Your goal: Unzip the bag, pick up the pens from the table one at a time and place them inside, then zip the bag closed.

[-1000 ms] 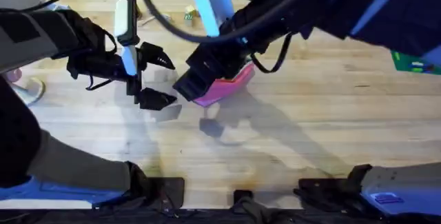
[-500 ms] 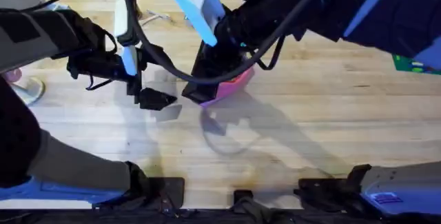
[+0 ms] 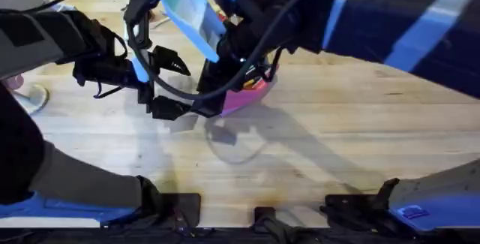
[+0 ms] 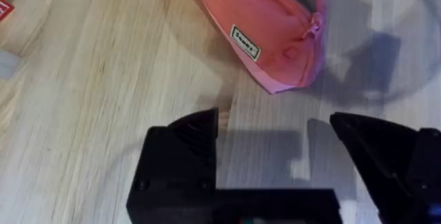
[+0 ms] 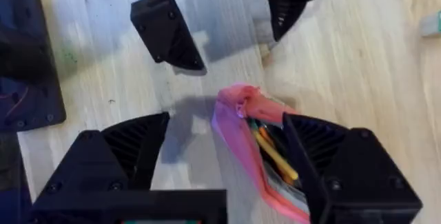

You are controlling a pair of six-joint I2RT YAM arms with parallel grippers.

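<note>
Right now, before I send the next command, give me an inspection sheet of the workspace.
Surface: light wood table, bare where visible.
Job's things: pink bag lying unzipped at its near end; an orange-yellow pen shows inside the opening.
Clutter: small items at the far table edge, too blurred to name; green item at the far right.
Grippers: left gripper open, empty, just short of the bag's end; right gripper open, above the bag's opening.
Cables: black cable looping over the bag area.
Surroundings: pink and white item at the left edge.
</note>
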